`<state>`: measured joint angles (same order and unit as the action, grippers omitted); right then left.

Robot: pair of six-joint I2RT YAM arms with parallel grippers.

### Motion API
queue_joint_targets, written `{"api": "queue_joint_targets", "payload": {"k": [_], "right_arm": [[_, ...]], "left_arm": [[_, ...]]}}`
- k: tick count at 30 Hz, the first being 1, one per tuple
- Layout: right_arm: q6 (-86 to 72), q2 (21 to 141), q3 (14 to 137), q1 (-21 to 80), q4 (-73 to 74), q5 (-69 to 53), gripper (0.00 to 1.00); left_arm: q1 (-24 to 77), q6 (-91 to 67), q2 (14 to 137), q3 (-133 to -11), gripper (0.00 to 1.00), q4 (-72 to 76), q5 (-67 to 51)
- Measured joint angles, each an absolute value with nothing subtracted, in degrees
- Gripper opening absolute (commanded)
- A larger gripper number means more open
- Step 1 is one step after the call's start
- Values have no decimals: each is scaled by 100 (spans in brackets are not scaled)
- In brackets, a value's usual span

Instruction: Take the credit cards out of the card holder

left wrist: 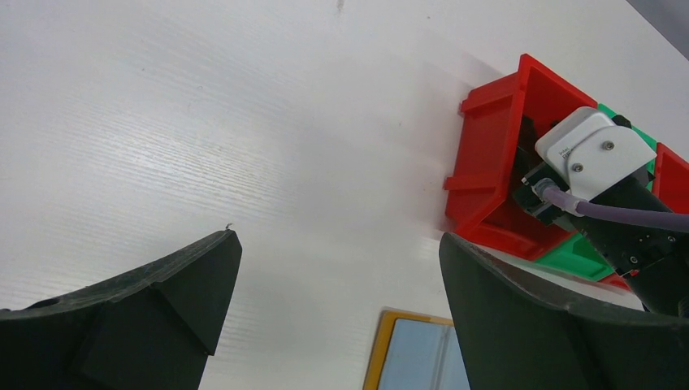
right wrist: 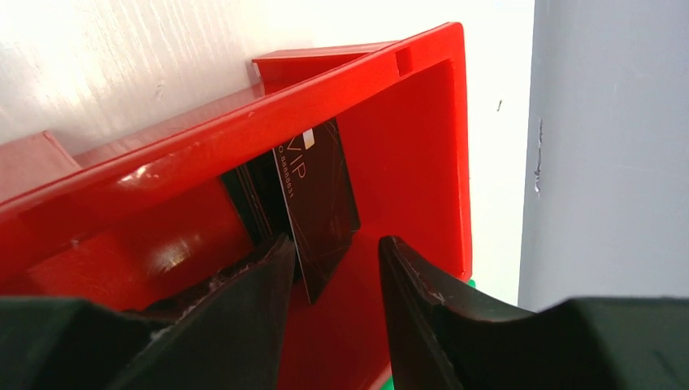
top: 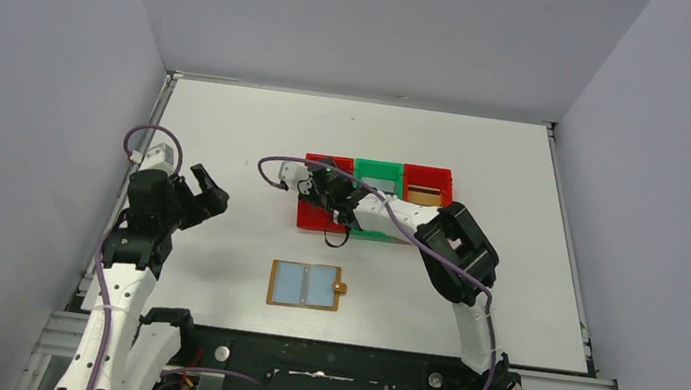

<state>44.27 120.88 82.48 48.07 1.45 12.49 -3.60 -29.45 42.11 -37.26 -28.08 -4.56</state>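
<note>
Inside the red bin (right wrist: pixel 422 162), my right gripper (right wrist: pixel 329 252) stands half open, the black card (right wrist: pixel 321 203) on edge between its jaws, unpinched. If the card clings to one finger, pulling out could drag it along. The holder (top: pixel 306 286) lies open back toward my base; my left gripper (left wrist: pixel 337 240) hangs wide and empty.

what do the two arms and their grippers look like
The left arm and right arm have white links and black joints. The left gripper and right gripper have chunky black wedge-shaped fingers. A purple cable runs along each arm.

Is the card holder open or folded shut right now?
Open: the card holder lies spread flat on the table, both pale blue inner panels facing up.
</note>
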Motion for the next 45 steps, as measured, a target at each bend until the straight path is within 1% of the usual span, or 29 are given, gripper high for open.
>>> {"api": "queue_joint_targets", "payload": {"k": [5,12,17,22,27,28,30,32,34,36,38,40,45], "right_arm": [[4405,12088,8248,4766,145,1232,50],[4239,12088,8180,4755,-21,1238,55],[4128,12088,8040,4755,-202,1293,56],[4077,12049,7848,4759,-613,1420,60],[3927,11684,7408,4836,-871,1540,61],[3846,11537,7271,4871,-993,1597,63],[3610,11133,6936,4991,-1247,1756,70],[3208,10645,6615,5170,-1391,1994,76],[2574,10154,6490,5446,-1334,2427,77],[1691,9817,6615,5736,-1013,2788,79],[622,9627,6801,6007,-598,3015,81],[-381,9498,6764,6211,-301,3109,82],[-2895,9389,6130,6650,469,3109,81]], "left_arm": [[-360,-2939,4213,-3726,96,-2799,-486],[-360,-2930,4254,-3726,96,-2757,-539],[-362,-2930,4309,-3726,95,-2753,-576],[-362,-2930,4329,-3726,95,-2733,-631],[-362,-2928,4331,-3726,95,-2720,-633],[-362,-2928,4331,-3726,95,-2718,-633],[-364,-2928,4331,-3726,95,-2718,-633],[-375,-2928,4331,-3726,95,-2718,-631],[-384,-2928,4331,-3726,95,-2720,-626],[-386,-2928,4329,-3726,95,-2720,-620],[-386,-2930,4327,-3726,95,-2720,-585],[-388,-2932,4318,-3726,95,-2722,-523],[-392,-2945,4274,-3726,96,-2724,-314]]}}
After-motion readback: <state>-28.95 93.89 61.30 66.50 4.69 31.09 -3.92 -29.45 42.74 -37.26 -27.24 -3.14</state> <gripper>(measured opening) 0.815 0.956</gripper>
